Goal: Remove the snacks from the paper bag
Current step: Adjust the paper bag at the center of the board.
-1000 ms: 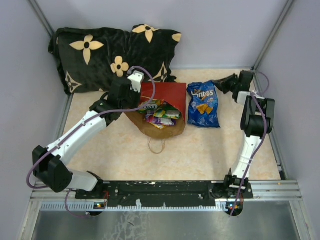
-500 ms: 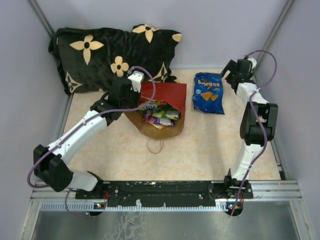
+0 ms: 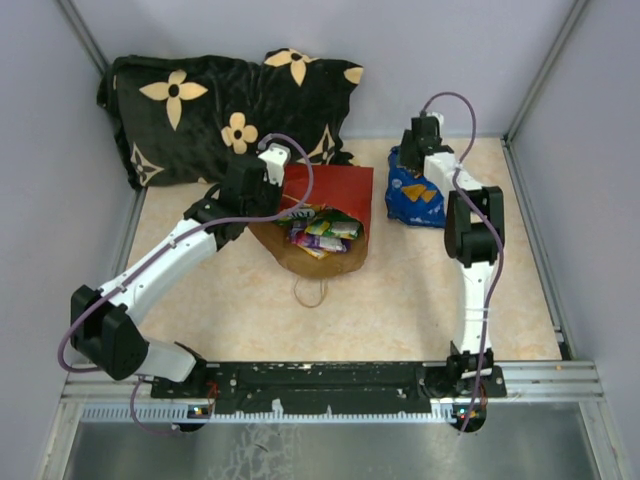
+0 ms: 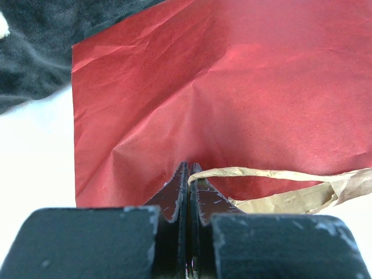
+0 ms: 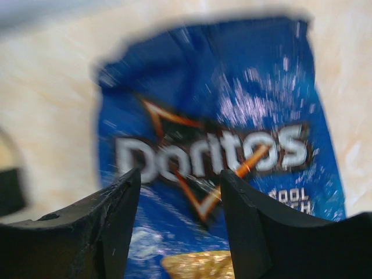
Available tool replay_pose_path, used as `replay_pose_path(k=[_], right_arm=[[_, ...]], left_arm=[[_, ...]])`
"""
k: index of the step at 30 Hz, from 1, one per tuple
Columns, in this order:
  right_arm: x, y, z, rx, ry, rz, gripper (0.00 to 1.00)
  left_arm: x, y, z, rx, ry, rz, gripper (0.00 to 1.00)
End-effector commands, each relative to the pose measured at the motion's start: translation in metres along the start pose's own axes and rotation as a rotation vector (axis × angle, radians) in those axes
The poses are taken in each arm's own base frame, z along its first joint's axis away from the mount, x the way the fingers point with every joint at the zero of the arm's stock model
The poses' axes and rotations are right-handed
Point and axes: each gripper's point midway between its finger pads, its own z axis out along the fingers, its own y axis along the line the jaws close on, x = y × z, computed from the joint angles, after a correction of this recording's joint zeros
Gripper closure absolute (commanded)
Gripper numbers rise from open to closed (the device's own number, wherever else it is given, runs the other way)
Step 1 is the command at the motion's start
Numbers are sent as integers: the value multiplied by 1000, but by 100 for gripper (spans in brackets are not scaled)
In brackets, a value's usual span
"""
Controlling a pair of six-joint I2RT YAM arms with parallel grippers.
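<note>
While the left gripper [image 4: 189, 174] is clenched on the tan cord [image 4: 279, 174] at the far-left corner of the bag [image 3: 335, 185], the emptying looks partly done: one snack is out and several are left. The Doritos [image 3: 420, 198] lies flat on the table [image 3: 400, 300] just right of the bag, apart from it. The right gripper [image 5: 179, 177] hangs right over the Doritos with its fingers spread and nothing between them. That wrist view is blurred, so I cannot tell whether the tips touch the foil, but the packet looks released, not gripped.

The bag lies on its side, red paper uppermost at its far end and its brown kraft mouth gaping toward the arms. In the mouth sits a heap of overlapping packets [image 3: 320, 228], green, purple and yellowish; their number cannot be told. A second cord loop [image 3: 312, 292] trails on the table just in front of the mouth. The pillow [image 3: 200, 110] lies behind the bag.

Next, I judge, the right arm should close its gripper on the Doritos and move it further right, away from the bag, and only then swing left to the mouth, come in low with its fingers apart and pinch the topmost packet by an edge. The packets are glossy and stacked, so one may slip or two may come out together. The left grip must hold so the bag does not drag.
</note>
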Motion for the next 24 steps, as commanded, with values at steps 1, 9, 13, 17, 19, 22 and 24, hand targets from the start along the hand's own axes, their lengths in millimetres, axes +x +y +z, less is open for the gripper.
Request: replay_pose_path(k=[1,9,13,17,19,22,24], right_arm=[[80,-33,11,94,243,-35,41],[95,-81,-27,144,293,-99,20],[79,-117,-49,181,283,-62,7],[15,-102,-69,108,113,-52,7],[-17,-91,-77,75,16,-21,23],[-40,-93,-77,113,-22,8,79],[-44,-93,-68,128,3,3,98]], left_arm=[[-2,9,-4,-30,-13,-5,100],[0,9,0,-28,-5,-3,100],[0,7,3,-19,-2,-3,100],[-5,5,3,-13,-10,-4,100],[-7,6,4,-15,-14,-4,100],[-9,6,4,-17,-14,-2,100],[-9,7,3,-22,-15,1,100]])
